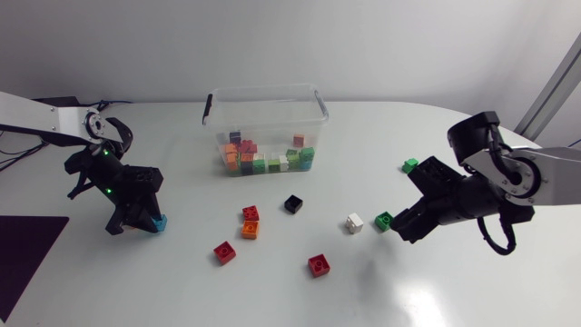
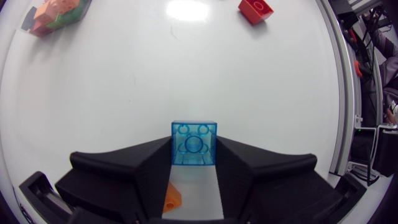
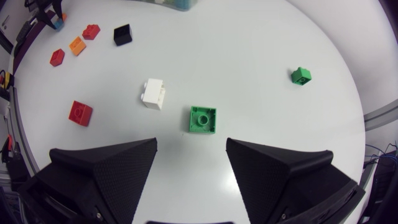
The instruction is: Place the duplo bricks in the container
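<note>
Two grasps are under way here, and from where I stand the left one looks further along. The left jaws are closed to brick width on a translucent blue brick [image 2: 194, 143], with one finger pressed against each side. The brick sits right at their tips, low over the counter [image 1: 300, 300] and well to the left of the container [image 1: 266, 113]. I can't tell whether it has left the surface. Something small and orange [image 2: 173, 198] shows beneath the jaws behind it, but I can't make out what it is.

With so shallow a hold, I'd lift straight up and slowly, keeping the wrist level so the brick doesn't pivot out. Then I'd carry it high enough to clear the container's near wall and let go low over the bricks already inside, so it doesn't bounce back out.

The right jaws are spread wide and hold nothing. A green brick [image 3: 203, 119] lies just ahead of the gap, roughly centred, with a white brick [image 3: 153, 93] just beside it. The descent should be centred on the green brick, or the finger on that side may knock the white one. A second green brick [image 3: 301, 75] lies well apart. A black brick [image 1: 292, 203] and several red and orange ones lie loose between the arms.
</note>
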Controlling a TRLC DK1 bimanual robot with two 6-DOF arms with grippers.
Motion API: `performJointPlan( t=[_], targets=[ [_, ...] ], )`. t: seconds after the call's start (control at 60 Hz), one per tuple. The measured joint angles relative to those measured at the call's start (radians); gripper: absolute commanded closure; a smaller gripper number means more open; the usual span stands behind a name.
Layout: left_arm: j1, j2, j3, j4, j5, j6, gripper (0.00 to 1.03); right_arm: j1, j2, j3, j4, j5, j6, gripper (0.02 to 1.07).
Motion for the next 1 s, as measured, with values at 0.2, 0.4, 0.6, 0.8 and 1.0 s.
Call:
performJointPlan(
  t=[0.2,0.4,0.6,0.8,1.0],
  targets=[
    [-0.006,-0.041,0.029,-0.064,0.059,0.0,0.7,0.0,0.117,0.048,0.024,0.015,0.021,0.29],
    [-0.033,-0.126,0.063,-0.085,0.121,-0.021,0.7,0.001,0.214,0.092,0.06,0.038,0.037,0.32],
    [-0.073,-0.206,0.11,-0.107,0.204,-0.089,0.7,0.019,0.297,0.115,0.082,0.055,0.055,0.56],
    [-0.116,-0.243,0.195,-0.095,0.284,-0.201,0.7,0.045,0.349,0.145,0.09,0.069,0.055,0.71],
    [-0.176,-0.245,0.24,-0.007,0.313,-0.34,0.69,0.047,0.362,0.158,0.087,0.081,0.055,0.75]
  ],
)
